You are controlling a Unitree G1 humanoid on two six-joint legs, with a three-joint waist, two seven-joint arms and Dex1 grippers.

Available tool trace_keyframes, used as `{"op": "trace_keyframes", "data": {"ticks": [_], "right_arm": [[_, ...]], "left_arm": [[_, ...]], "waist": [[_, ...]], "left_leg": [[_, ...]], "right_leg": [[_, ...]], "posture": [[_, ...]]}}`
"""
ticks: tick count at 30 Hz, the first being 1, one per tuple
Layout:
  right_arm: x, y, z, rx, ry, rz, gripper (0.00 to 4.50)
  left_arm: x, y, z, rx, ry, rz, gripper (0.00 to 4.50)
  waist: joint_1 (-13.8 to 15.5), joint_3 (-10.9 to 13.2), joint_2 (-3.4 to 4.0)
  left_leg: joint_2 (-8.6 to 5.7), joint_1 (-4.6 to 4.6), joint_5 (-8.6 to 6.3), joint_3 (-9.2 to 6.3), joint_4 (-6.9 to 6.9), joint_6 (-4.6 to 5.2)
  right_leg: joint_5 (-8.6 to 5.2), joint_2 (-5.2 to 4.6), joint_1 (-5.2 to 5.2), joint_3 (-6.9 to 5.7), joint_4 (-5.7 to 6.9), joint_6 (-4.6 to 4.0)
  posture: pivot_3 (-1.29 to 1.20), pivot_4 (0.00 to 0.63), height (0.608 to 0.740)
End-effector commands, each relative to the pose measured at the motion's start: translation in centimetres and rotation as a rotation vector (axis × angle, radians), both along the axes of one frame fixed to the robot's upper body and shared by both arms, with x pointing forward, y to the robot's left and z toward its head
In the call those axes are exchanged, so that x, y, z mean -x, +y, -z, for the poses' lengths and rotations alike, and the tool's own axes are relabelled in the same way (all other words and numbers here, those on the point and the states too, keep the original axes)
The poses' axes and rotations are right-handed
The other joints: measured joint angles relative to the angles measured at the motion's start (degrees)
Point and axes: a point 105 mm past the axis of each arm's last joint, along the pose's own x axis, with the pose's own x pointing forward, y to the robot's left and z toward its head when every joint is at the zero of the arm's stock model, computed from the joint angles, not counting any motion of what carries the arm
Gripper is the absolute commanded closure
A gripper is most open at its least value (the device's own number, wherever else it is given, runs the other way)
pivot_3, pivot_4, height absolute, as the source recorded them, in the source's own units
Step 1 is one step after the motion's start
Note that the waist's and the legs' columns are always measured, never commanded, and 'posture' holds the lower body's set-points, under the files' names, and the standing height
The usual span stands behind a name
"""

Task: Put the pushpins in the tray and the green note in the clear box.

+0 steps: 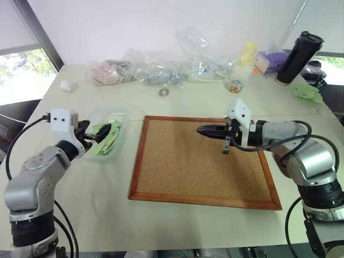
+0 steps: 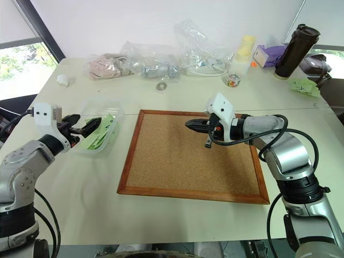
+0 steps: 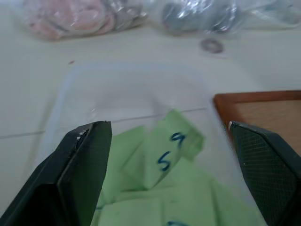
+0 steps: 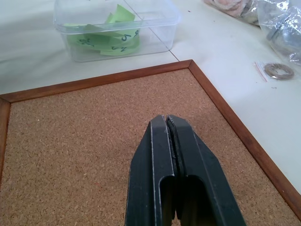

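Note:
The clear box (image 1: 110, 112) stands just left of the corkboard (image 1: 188, 172) and holds several pale green notes. One green note (image 3: 171, 150) with dark handwritten marks lies loose on top of them. My left gripper (image 1: 101, 133) hangs open at the box's near left side, with that note lying free between and beyond its fingers. Over the board's far middle my right gripper (image 1: 201, 130) is shut, with nothing visible between its fingertips. The tray (image 1: 235, 85), a small clear round jar with tiny coloured pushpins in it, sits beyond the board's far right corner.
Crinkled clear bags (image 1: 156, 67) crowd the table's back edge. A yellow-capped bottle (image 1: 246, 54), a purple box (image 1: 269, 60) and a black tumbler (image 1: 298, 56) stand at the back right. Crumpled green paper (image 1: 307, 92) lies far right. A small ring (image 1: 164, 92) lies behind the board.

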Motion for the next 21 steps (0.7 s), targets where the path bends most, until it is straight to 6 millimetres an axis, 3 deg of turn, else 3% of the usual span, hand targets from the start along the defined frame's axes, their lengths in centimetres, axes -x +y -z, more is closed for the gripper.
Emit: {"op": "trace_keyframes", "data": {"ticks": [1, 4, 7, 12, 18, 21], "right_arm": [[0.0, -0.4, -1.2, -0.012, -0.049, 0.019, 4.5], [0.1, -1.1, -0.6, 0.006, -0.034, 0.046, 4.5], [0.3, -1.9, -0.2, 0.022, -0.022, 0.071, 4.5], [2.1, -5.2, 0.7, 0.077, 0.014, 0.163, 4.5], [3.8, -7.0, 1.0, 0.101, 0.046, 0.23, 4.5], [4.0, -6.8, 0.8, 0.09, 0.037, 0.248, 4.5]], "left_arm": [[1.3, -2.5, -5.1, -0.02, -0.164, 0.182, 0.02], [2.2, -4.8, -6.3, -0.05, -0.183, 0.341, 0.02], [2.6, -6.2, -6.0, -0.116, -0.17, 0.433, 0.02], [3.8, -9.4, -2.6, -0.206, -0.075, 0.684, 0.02], [4.0, -10.5, 0.1, -0.232, -0.013, 0.81, 0.02], [3.8, -10.5, 1.1, -0.252, 0.005, 0.84, 0.02]], "waist": [[0.0, 0.0, 0.0], [0.0, 0.0, -0.01], [-0.1, 0.0, 0.01], [0.2, 0.0, 0.02], [0.0, 0.1, 0.05], [0.0, 0.1, 0.05]], "left_leg": [[0.0, 0.0, 0.0, 0.0, 0.0, 0.0], [0.0, 0.0, 0.0, 0.0, 0.0, 0.0], [-0.01, 0.01, 0.0, 0.0, -0.05, 0.0], [-0.01, 0.0, 0.0, 0.0, -0.06, 0.0], [0.07, 0.05, -0.01, 0.02, -0.1, 0.02], [0.06, 0.05, -0.01, 0.03, -0.11, 0.02]], "right_leg": [[0.0, 0.0, 0.0, 0.0, 0.0, 0.0], [0.0, -0.01, 0.02, 0.01, -0.02, 0.0], [0.0, -0.02, 0.01, 0.03, -0.04, 0.0], [0.0, -0.01, 0.05, 0.04, -0.12, 0.0], [0.0, 0.04, 0.09, 0.06, -0.17, -0.01], [0.0, 0.04, 0.09, 0.06, -0.18, -0.01]], "posture": [[0.0, 0.15, 0.74], [0.0, 0.15, 0.74], [0.0, 0.15, 0.74], [0.0, 0.15, 0.74], [0.0, 0.15, 0.74], [0.0, 0.15, 0.74]]}}
